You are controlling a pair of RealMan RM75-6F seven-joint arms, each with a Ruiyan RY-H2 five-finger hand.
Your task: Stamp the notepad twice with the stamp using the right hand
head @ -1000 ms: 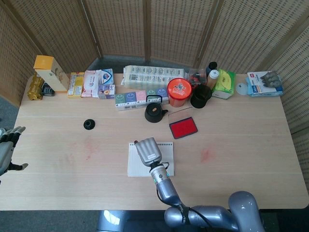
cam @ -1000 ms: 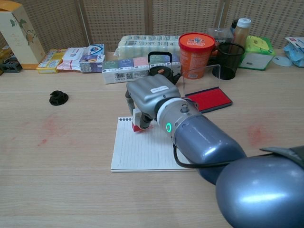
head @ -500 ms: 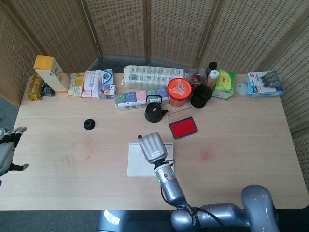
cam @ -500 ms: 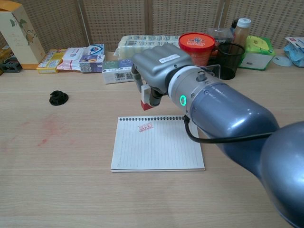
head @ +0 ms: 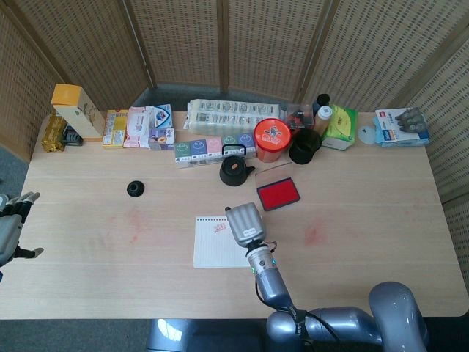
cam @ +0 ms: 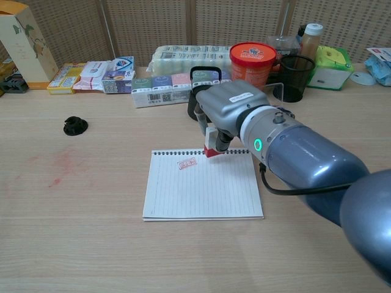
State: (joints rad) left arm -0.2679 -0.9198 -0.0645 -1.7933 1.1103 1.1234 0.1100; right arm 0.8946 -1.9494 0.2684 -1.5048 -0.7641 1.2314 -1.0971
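A lined spiral notepad (cam: 201, 186) (head: 211, 246) lies on the table, with one red stamp mark (cam: 187, 163) (head: 219, 228) near its top left. My right hand (cam: 229, 112) (head: 244, 224) grips a small white stamp with a red base (cam: 212, 148), held just above the notepad's top edge, right of the mark. The red ink pad (cam: 267, 129) (head: 278, 194) lies open behind and to the right. My left hand (head: 9, 229) is at the far left edge of the head view, fingers spread, holding nothing.
A black teapot (head: 234, 171), an orange tub (cam: 252, 62) and a black mesh cup (cam: 294, 77) stand behind the notepad. A row of boxes and packets (cam: 174, 85) lines the back. A small black cap (cam: 75, 126) lies at the left.
The right hand lifted the stamp off the notepad, leaving a red mark, then moved right and lowered toward the pad's top edge. The left hand stayed put.
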